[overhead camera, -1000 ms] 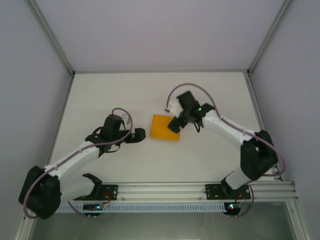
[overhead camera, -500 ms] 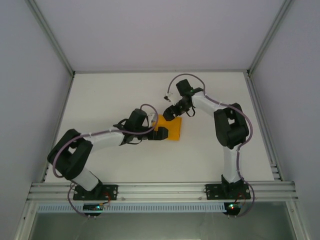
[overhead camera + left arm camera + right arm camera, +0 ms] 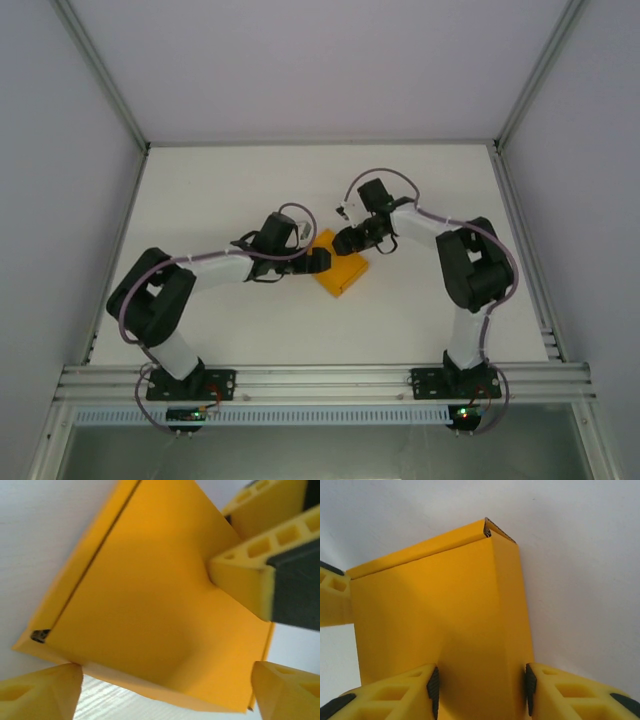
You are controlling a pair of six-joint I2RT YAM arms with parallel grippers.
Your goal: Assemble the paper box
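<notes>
Seeing the paper box lying near mid-table on the white tabletop, turned diamond-wise to the table edges, between the two grippers. Looks folded up into a flat rectangular shape. Can't see inside, so can't tell about contents.

Made of thin orange-yellow card, smooth and matte, with sharp folded creases. From the right wrist: shows a broad face and a narrower side panel meeting at a crease, plus a small dark gap at the far corner where the folded layers meet. From the left wrist: shows a thin dark slit along one long edge and a shallow dent in the face.

Closing on the box with the right gripper, black pads still apart on both sides of the narrow panel, so not yet clamped on card. From the left wrist, same gripper's finger seen digging into the face right at that dent.

Bracketing the box's near edge with the left gripper, jaws spread wide, one fingertip touching a corner, the other just beside the opposite corner. No squeeze visible, so reading as not gripping.

Fingers in yellow with rows of square hollow cells. Arms white with black joints, purple cables looped over. Aluminium rail across the near edge.
</notes>
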